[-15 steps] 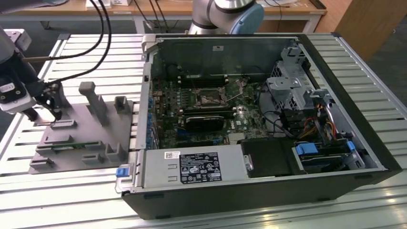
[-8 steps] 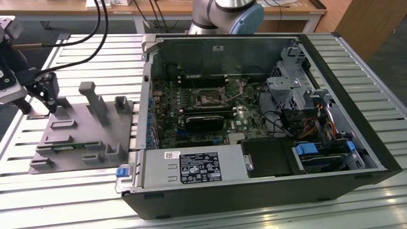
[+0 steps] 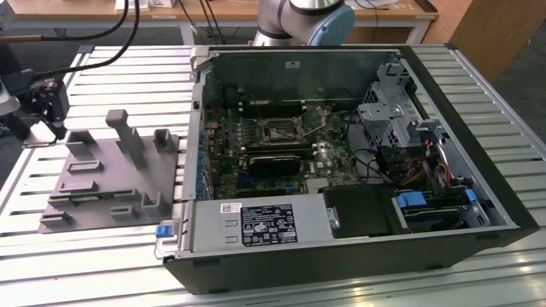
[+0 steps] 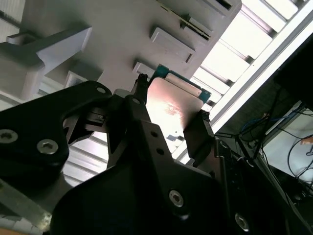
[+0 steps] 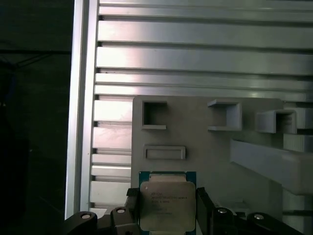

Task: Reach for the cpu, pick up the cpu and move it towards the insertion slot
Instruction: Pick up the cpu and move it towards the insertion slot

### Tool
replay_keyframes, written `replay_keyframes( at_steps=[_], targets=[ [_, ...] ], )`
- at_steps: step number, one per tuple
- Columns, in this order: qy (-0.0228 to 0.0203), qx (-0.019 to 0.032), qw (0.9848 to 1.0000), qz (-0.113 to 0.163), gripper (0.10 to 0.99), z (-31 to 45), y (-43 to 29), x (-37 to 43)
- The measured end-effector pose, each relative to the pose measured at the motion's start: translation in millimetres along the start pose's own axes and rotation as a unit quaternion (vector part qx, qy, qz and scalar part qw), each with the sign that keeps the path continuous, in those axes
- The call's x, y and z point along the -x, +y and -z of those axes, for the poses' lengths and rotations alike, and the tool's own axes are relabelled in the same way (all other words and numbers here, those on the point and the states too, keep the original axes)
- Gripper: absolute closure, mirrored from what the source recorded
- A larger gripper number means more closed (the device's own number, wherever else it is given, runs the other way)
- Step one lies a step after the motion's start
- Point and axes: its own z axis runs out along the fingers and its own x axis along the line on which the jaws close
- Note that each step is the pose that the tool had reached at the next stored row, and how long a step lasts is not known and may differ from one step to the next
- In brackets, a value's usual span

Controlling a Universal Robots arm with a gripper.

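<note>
Aluminium slats form the table [image 3: 85,268], the largest element, on which everything else stands. On its right half an open black computer case [image 3: 341,272] is laid on its side, with the green motherboard [image 3: 224,137] exposed inside. At the far edge, the grey-and-blue base of the robot arm [image 3: 307,16] is seen behind the case. On the left half of the table, just beside the case, a grey fixture plate [image 3: 94,185] with raised posts and rectangular recesses is placed. A black wrist assembly [image 3: 45,105] is seen at the table's far left, near the plate's far-left corner. The insertion slot [image 3: 278,131], a dark square framed by a silvery bracket, is located near the middle of the motherboard, with nothing seated in it. In both wrist views the gripper [image 5: 167,218] is closed on the cpu [image 5: 167,200]: a black finger [image 4: 139,105] is pressed against one edge, and a second finger is pressed against the opposite edge. The chip, silvery on top with a green rim, is held over the grey plate, beside a small rectangular recess [image 5: 165,152], well apart from the slot. Its underside does not touch the plate.
</note>
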Motion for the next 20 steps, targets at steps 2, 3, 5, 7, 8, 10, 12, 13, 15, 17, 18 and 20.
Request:
replay_keyframes(
  at_steps=[2,3,5,7,8,10,12,13,15,17,18,20],
  targets=[
    [0.0,0.0,1.0,0.0,0.541,6.5,0.2,-0.1],
    [0.0,0.0,1.0,0.0,0.541,9.7,0.3,-0.1],
    [-0.0001,0.0,1.0,0.0,0.541,18.0,0.6,-0.2],
    [0.0,0.0,1.0,0.0,0.541,26.6,0.8,-0.3],
    [0.0,0.0,1.0,0.0,0.541,30.8,1.0,-0.3],
    [0.0,0.0,1.0,0.0,0.541,40.0,1.2,-0.4],
    [0.0,0.0,1.0,0.0,0.541,49.2,1.5,-0.5],
    [0.0,0.0,1.0,0.0,0.541,53.6,1.7,-0.5],
    [0.0,0.0,1.0,0.0,0.541,62.6,2.0,-0.6],
    [0.0,0.0,1.0,0.0,0.541,71.9,2.2,-0.7],
    [0.0,0.0,1.0,0.0,0.541,76.4,2.4,-0.7],
    [0.0,0.0,1.0,0.0,0.541,84.4,2.6,-0.2]
  ],
)
